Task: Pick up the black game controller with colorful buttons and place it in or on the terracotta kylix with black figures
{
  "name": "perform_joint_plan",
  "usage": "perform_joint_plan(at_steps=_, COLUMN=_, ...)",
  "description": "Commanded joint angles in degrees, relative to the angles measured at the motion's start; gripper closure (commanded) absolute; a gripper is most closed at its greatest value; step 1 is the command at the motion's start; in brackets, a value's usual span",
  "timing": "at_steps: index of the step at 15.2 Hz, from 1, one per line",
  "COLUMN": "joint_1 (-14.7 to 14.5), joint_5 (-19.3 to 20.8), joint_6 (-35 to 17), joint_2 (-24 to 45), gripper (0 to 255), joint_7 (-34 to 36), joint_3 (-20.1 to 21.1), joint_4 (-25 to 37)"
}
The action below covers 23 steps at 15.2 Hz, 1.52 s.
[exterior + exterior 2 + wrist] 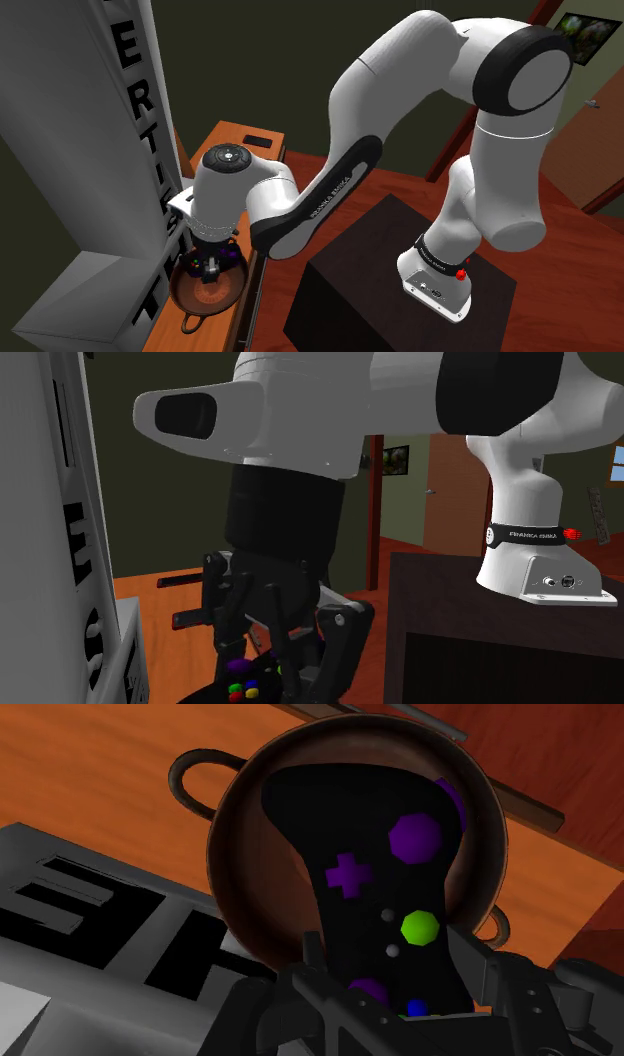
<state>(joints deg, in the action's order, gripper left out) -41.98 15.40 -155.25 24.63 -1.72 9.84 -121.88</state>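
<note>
Grey lettered block (90, 150) sits at the shoulder view's left. Just beside it on the orange counter (235, 135) is the kylix (186, 300), a brown bowl with loop handles. The black game controller (370, 854), with purple, green and blue buttons, lies straight ahead of the end effector (392, 959) and within the kylix's rim. Its long axis runs away from the fingers (312, 954) across the bowl. End effector is narrow, clamped on the controller's two sides at its near end. Can't tell if the far end touches the bowl's floor. Likely next: lower slightly, then let go. Risk: the controller leans on the rim and tips out.
</note>
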Motion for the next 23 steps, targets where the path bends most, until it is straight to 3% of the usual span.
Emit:
perform_joint_plan(at_steps=1, joint_1=-0.7, joint_5=0.7, joint_6=-1.0, joint_2=1.3, gripper=255, joint_7=1.0, joint_3=-0.5, joint_4=0.3)
perform_joint_plan(at_steps=10, joint_1=-2.6, joint_5=3.1, joint_6=-5.8, joint_2=7.3, gripper=255, joint_7=3.1, joint_3=-2.9, joint_4=1.5)
perform_joint_plan(at_steps=18, joint_1=-2.6, joint_5=3.1, joint_6=-5.8, joint_2=7.3, gripper=255, joint_7=3.1, joint_3=-2.9, joint_4=1.5)
perform_joint_plan(at_steps=19, joint_1=-2.6, joint_5=3.0, joint_6=-5.8, joint_2=7.3, gripper=0, joint_7=3.1, joint_3=-2.9, joint_4=1.5)
perform_joint_plan(at_steps=23, joint_1=-2.6, joint_5=3.0, joint_6=-5.8, joint_2=7.3, gripper=0, joint_7=3.1, joint_3=-2.9, joint_4=1.5)
